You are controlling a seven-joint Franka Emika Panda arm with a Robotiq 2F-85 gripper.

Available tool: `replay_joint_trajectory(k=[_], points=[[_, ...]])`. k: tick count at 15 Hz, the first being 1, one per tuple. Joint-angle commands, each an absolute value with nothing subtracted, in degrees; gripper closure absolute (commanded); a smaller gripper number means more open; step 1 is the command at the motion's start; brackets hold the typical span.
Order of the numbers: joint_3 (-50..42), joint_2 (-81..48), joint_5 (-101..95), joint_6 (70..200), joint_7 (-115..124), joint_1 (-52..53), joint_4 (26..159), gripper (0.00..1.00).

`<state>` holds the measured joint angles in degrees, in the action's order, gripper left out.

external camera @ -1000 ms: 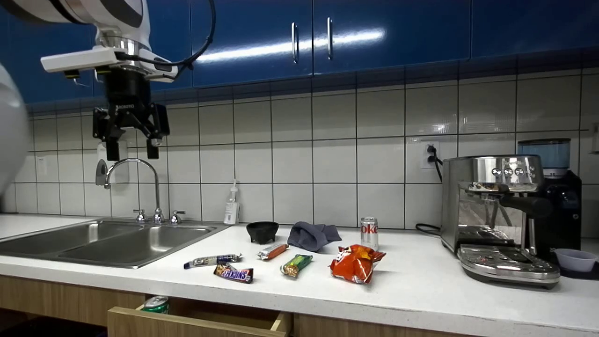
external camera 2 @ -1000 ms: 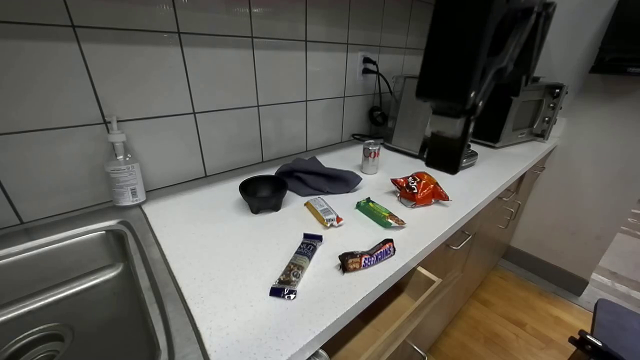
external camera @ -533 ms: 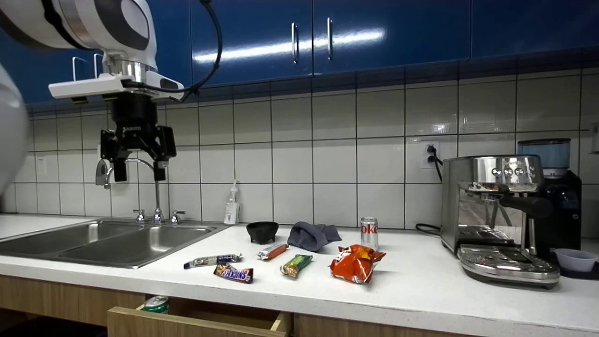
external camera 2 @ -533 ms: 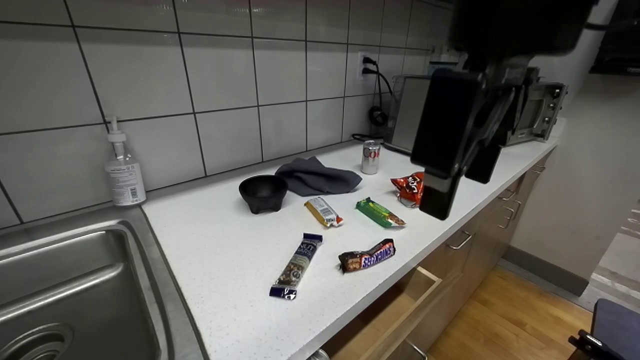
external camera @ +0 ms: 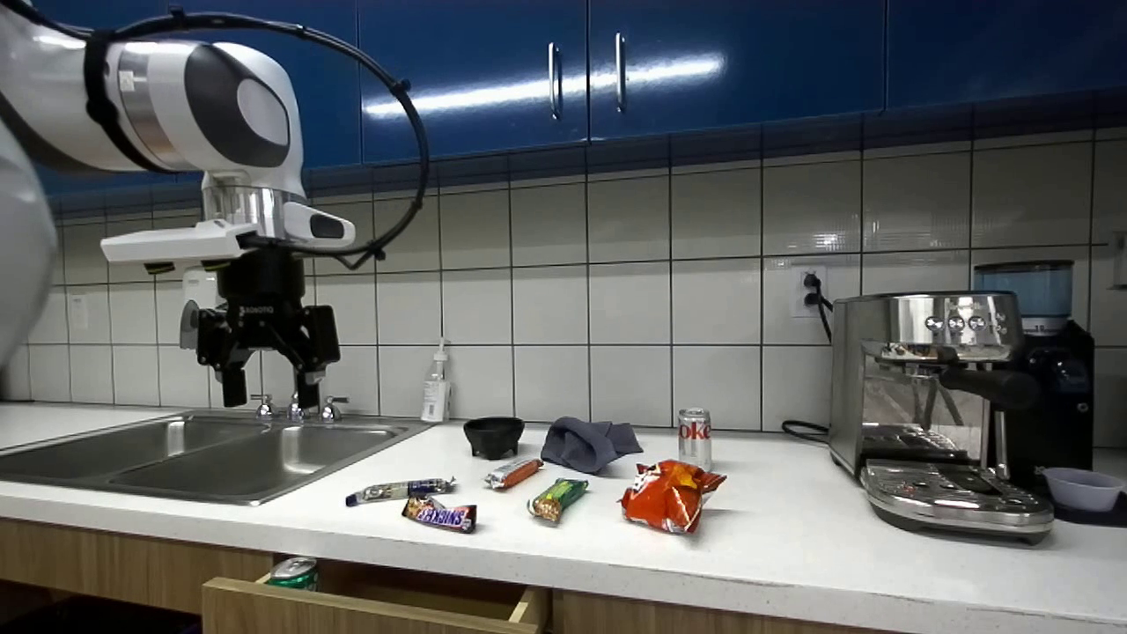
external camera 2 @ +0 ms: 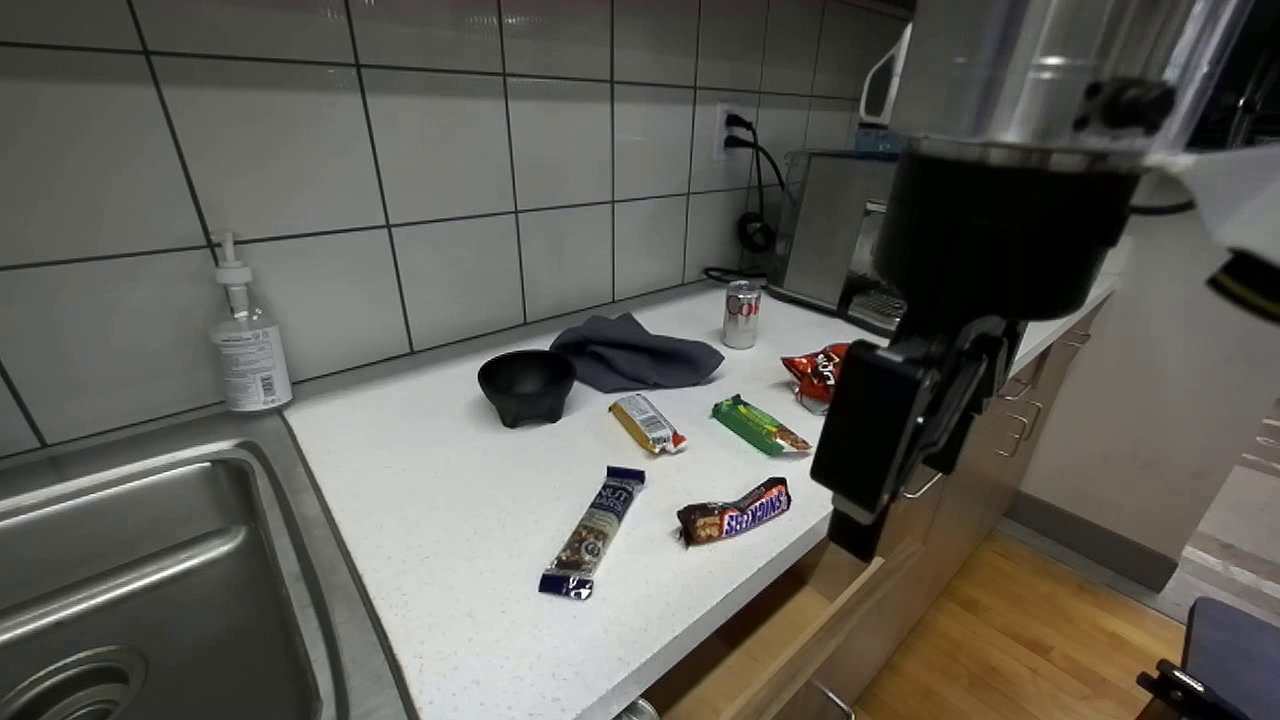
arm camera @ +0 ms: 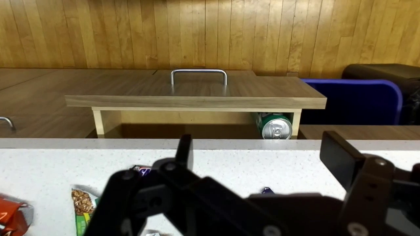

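Note:
My gripper (external camera: 271,394) is open and empty, pointing down above counter height. In the wrist view its fingers (arm camera: 257,147) are spread wide, with the counter's front edge between them. An open wooden drawer (arm camera: 197,101) lies beyond that edge. A green can (arm camera: 277,128) stands inside the drawer at one end; its top also shows in an exterior view (external camera: 295,574). On the counter lie a Snickers bar (external camera 2: 735,513), a nut bar with dark blue ends (external camera 2: 592,535), a green-wrapped bar (external camera 2: 760,427) and an orange-yellow bar (external camera 2: 648,424). The gripper mostly hides the Snickers and nut bar in the wrist view.
A red chip bag (external camera: 671,497), a silver Coke can (external camera: 695,438), a grey cloth (external camera: 588,445) and a black bowl (external camera: 494,438) stand farther along. A steel sink (external camera: 264,453) with faucet, a soap bottle (external camera 2: 250,345) and an espresso machine (external camera: 933,414) flank them. Blue cabinets (external camera: 731,70) hang above.
My gripper has come down steadily, and shifted slightly right in an exterior view, staying open. The counter items, the drawer and the can in it have not moved.

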<state>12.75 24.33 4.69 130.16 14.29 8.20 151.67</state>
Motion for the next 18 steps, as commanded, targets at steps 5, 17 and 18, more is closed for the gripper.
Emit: replay_joint_trajectory(k=[5,17,18], points=[[12.22,21.60,3.57,132.19,14.97,7.66,152.47,0.00],[13.69,20.33,1.17,134.92,17.55,6.86,152.93,0.00],[13.78,19.86,0.72,136.65,17.87,6.72,153.24,0.00]])
